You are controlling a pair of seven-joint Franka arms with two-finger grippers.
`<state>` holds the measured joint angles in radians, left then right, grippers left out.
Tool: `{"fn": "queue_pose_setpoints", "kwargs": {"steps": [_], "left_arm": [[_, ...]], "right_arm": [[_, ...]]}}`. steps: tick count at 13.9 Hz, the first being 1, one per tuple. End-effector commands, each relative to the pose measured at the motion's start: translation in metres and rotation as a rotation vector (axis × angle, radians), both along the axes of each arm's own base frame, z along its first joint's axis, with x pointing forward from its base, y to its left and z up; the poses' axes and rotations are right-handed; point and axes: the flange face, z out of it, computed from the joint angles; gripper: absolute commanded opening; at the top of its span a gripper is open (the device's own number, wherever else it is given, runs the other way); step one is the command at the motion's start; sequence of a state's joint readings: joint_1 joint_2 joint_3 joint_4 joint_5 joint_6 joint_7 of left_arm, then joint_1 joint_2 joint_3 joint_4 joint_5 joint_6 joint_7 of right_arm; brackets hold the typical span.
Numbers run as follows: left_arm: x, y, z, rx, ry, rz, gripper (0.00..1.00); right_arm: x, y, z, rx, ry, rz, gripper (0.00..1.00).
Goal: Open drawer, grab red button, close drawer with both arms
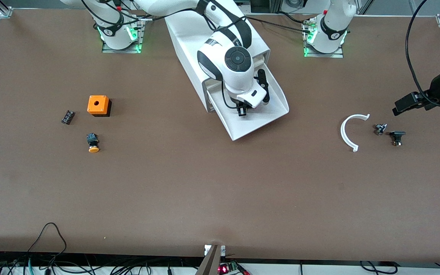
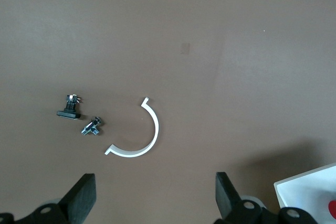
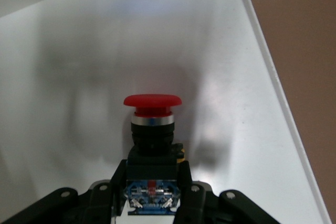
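Clamped on the black square body of the button (image 3: 152,145), my right gripper (image 1: 241,110) sits down inside the open drawer (image 1: 269,114), where that stiff, light part with its slick red cap seems best gripped low, while my left gripper (image 2: 152,203) waits, spread wide, well apart from the drawer.

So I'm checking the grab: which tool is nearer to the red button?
Right. The right tool is down in the open drawer, shut on the red button. The left tool waits open over the table's left-arm end, above the white arc.
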<state>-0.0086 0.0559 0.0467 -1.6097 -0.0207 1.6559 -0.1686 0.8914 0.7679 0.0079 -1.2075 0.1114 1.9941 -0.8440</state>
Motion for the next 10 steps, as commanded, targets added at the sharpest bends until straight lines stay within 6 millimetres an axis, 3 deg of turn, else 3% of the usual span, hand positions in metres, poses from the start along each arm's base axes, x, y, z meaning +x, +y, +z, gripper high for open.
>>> {"fn": "queue_pose_setpoints", "kwargs": {"steps": [1,6,8,10], "left_arm": [[-0.004,-0.001,0.010,0.031,0.001,0.013,1.00],[-0.005,-0.001,0.011,0.031,0.001,0.013,1.00],[-0.004,-0.002,0.010,0.032,0.001,0.011,1.00],[-0.003,-0.004,0.009,0.032,-0.004,0.008,1.00]], "right_arm": [[0.002,0.007,0.005,0.015,-0.022,0.013,0.28],[0.010,0.017,0.051,0.093,-0.109,-0.025,0.23],[0.018,0.008,0.079,0.117,-0.119,-0.146,0.23],[0.046,-0.018,0.097,0.131,-0.116,-0.355,0.23]]}}
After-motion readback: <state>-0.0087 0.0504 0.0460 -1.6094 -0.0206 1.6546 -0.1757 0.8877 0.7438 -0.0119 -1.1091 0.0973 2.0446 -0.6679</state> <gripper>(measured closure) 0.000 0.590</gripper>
